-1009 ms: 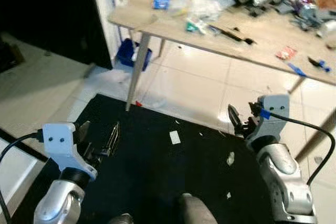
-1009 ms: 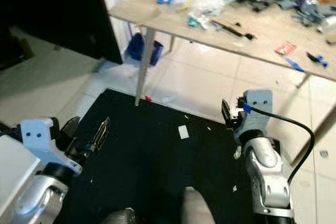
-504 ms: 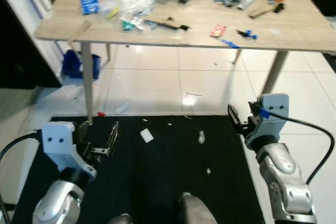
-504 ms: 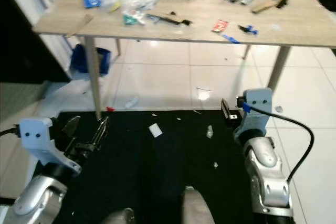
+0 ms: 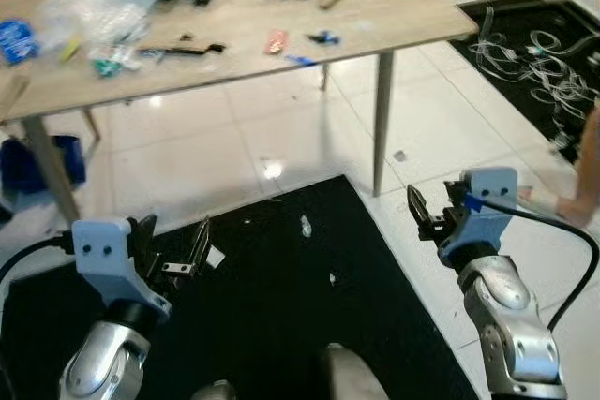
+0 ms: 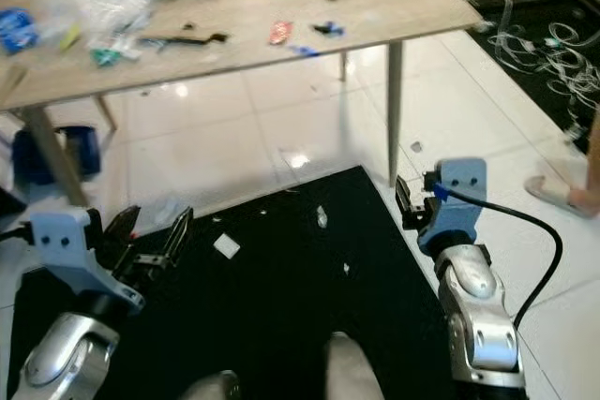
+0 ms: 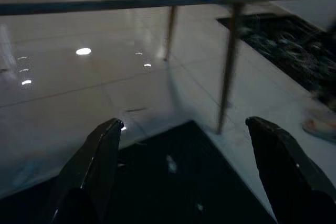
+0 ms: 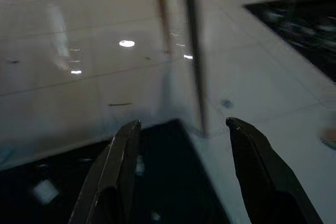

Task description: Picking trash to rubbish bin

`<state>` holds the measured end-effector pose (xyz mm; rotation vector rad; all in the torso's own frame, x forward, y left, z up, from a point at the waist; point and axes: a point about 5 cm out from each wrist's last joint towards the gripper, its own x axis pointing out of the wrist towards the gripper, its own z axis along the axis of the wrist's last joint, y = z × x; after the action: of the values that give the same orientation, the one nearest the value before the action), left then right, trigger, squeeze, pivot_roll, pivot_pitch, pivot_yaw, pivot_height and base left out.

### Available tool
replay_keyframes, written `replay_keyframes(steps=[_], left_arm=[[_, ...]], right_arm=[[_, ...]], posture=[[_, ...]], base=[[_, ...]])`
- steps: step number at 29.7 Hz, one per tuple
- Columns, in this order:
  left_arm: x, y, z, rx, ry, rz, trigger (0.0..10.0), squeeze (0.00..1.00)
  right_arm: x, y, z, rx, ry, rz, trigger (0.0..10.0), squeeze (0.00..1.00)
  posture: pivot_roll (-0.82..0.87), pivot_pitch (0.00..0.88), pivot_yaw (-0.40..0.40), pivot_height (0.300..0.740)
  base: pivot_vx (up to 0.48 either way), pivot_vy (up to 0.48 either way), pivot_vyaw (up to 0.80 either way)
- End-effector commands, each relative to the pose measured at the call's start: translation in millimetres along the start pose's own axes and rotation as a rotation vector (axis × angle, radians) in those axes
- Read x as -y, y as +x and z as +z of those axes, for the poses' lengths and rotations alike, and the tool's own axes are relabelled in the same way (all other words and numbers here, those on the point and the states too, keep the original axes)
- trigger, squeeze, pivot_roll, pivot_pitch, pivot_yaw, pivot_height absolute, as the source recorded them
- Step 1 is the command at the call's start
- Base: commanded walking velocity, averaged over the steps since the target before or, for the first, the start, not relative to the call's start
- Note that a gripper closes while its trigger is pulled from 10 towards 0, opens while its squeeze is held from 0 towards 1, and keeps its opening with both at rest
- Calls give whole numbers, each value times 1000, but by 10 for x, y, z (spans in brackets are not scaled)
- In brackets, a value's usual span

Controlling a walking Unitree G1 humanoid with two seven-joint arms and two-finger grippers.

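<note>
Small bits of trash lie on a black floor mat [image 5: 281, 325]: a white paper scrap [image 5: 215, 257], a crumpled white piece [image 5: 306, 226] and a tiny fleck [image 5: 332, 278]. My left gripper [image 5: 176, 241] is held high over the mat's left part, open and empty, with the paper scrap just beyond its fingers. My right gripper [image 5: 431, 213] hovers at the mat's right edge, also open and empty. The crumpled piece [image 7: 170, 163] shows between the left fingers in the left wrist view. In the right wrist view it lies on the mat [image 8: 139, 165] ahead of the right gripper [image 8: 181, 182].
A wooden table [image 5: 234, 44] cluttered with packets and tools stands ahead; its leg [image 5: 382, 119] meets the mat's far corner. A blue bin [image 5: 37, 161] sits under the table's left end. A second mat with white cables [image 5: 534, 53] lies right. A person's slippered foot [image 6: 553, 194] is nearby.
The whole view has swung to the right: the table has slid left and the second mat and a person's foot have come in. Both grippers keep their pose, open.
</note>
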<state>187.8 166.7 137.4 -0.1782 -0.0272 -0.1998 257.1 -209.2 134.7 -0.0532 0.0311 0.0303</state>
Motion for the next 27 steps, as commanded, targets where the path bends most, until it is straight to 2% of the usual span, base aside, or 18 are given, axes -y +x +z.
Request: replay_keyframes(steps=[1,27], left_arm=[[-48,-35,-54,-40,8,27,10000,0],[-56,-19,-75,-48,9,26,10000,0]], right_arm=[[-13,4,27,22,9,8,10000,0],[-18,18,21,23,-3,14,10000,0]], posture=[[-160,121,30,740],[-160,112,27,740]], base=[[251,0,0],[460,0,0]])
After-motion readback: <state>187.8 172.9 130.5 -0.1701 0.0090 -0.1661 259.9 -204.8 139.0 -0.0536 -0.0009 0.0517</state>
